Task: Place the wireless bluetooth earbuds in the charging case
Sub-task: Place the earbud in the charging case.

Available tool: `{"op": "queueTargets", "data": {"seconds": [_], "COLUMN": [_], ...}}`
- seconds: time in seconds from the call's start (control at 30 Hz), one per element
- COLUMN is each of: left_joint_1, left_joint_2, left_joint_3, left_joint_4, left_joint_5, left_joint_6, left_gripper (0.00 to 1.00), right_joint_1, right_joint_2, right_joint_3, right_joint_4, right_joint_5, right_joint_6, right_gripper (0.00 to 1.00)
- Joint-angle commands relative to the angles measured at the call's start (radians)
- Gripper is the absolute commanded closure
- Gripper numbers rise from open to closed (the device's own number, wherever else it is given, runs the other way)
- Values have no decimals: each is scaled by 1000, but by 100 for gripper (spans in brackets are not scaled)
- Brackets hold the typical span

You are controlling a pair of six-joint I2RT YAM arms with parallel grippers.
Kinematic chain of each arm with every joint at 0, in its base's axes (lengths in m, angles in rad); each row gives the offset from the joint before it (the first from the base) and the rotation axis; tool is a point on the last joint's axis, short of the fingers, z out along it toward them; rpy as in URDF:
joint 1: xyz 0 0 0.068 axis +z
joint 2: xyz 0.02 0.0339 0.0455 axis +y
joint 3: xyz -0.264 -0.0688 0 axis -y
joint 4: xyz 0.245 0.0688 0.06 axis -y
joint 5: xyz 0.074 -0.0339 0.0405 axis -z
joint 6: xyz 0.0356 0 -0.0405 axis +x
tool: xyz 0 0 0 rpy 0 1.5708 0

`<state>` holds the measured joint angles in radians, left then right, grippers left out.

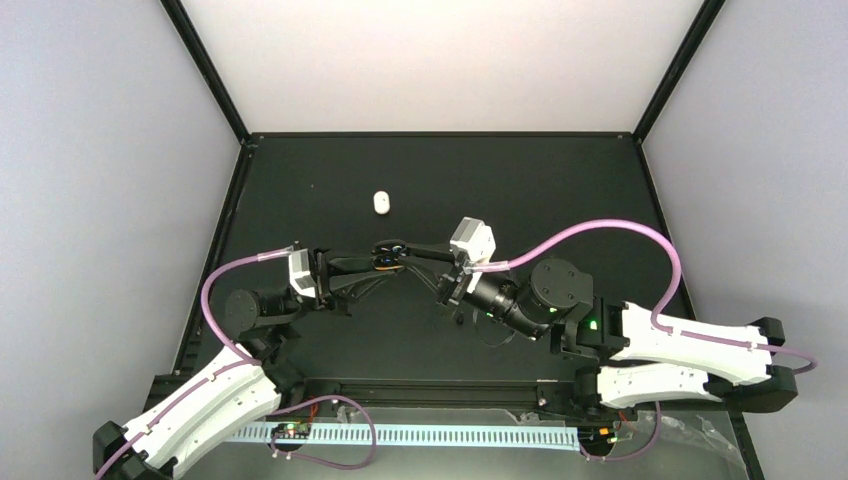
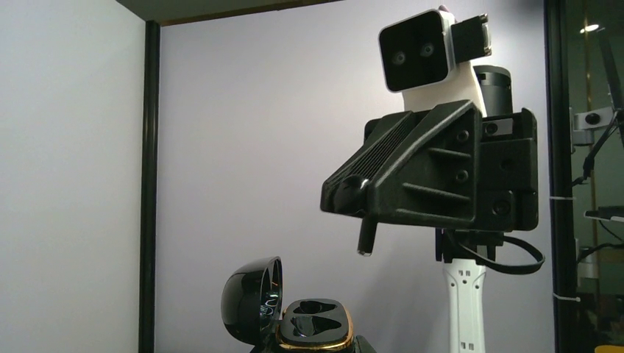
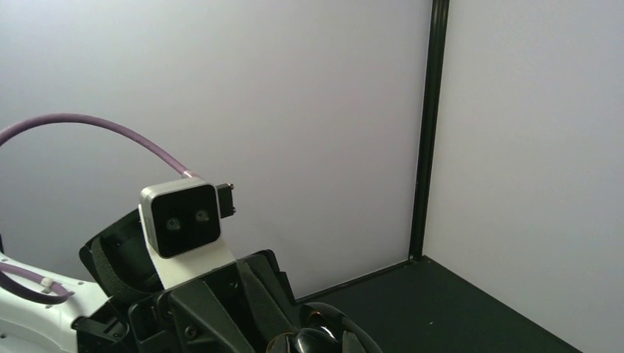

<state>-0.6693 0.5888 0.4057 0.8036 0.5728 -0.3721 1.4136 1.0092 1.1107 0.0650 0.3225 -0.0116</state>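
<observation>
Earbud watch: one small white piece (image 1: 381, 202) lies on the black table (image 1: 560, 190) toward the far side, well apart from both arms (too tiny to say for sure it's a bud). Mid-table, the two arms meet tip to tip. The left gripper (image 1: 372, 260) has the charging case (image 2: 316, 327) up between its fingers, closed around it as far as the overhead view shows. From the left wrist, the case stands upright, its glossy black lid (image 2: 254, 301) swung open to the left, with a gold rim around two dark wells. The right gripper (image 1: 412, 254) hangs just above and beside the case. Whether its fingers are parted or pinching anything, I can't tell.
</observation>
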Motion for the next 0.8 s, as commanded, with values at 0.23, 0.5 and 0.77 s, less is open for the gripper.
{"op": "queueTargets", "data": {"seconds": [0.23, 0.5, 0.77], "left_joint_1": [-5, -5, -5], "left_joint_2": [-3, -7, -8], "left_joint_3": [38, 35, 37], "left_joint_4": [86, 85, 91], "left_joint_5": [21, 25, 22], "left_joint_6": [-34, -40, -45], "left_gripper": [98, 98, 98], "right_joint_1": [5, 5, 5], "right_joint_2": [20, 37, 39], "right_joint_3": [15, 21, 23], "right_joint_4": [61, 63, 49], "right_joint_5": [80, 90, 91], "right_joint_6": [-11, -3, 6], "right_gripper": [99, 99, 99]}}
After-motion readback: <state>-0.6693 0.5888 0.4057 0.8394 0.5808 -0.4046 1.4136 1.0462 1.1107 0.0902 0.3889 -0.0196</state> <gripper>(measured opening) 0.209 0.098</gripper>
